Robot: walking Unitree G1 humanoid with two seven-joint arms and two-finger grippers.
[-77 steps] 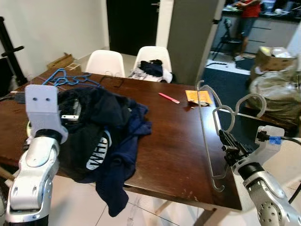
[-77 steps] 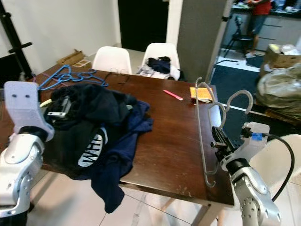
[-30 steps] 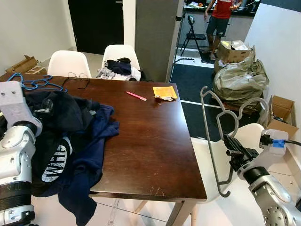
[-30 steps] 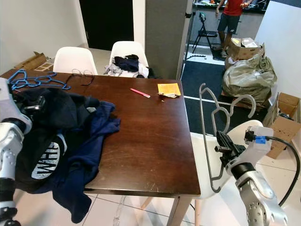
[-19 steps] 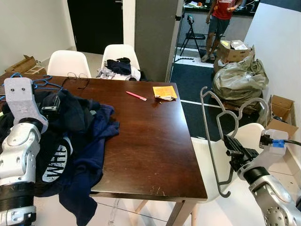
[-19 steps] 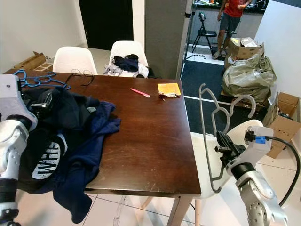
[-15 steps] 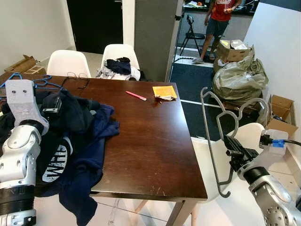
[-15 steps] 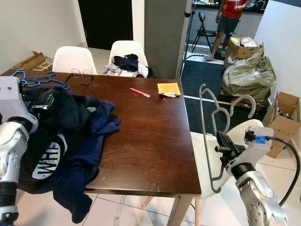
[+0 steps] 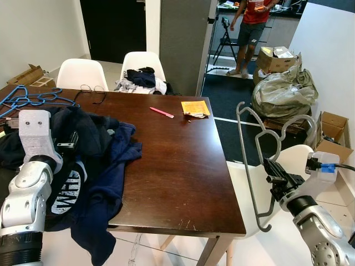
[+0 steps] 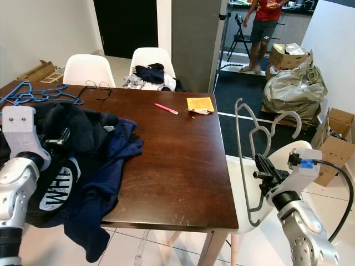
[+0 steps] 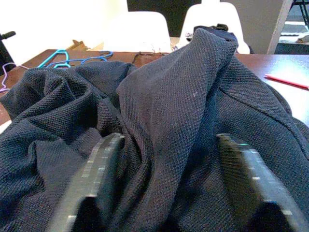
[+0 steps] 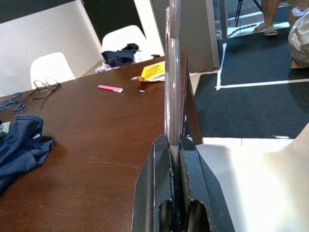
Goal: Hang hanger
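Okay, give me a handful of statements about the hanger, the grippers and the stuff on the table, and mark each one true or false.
1. The right gripper is shut on the grey hanger. True.
2. The hanger lies flat on the table. False: it is held upright beside the table.
3. The left gripper is open over the dark clothes. True.
4. The pink pen lies on the clothes. False: it lies on bare wood.
5. Blue hangers lie on the table. True.
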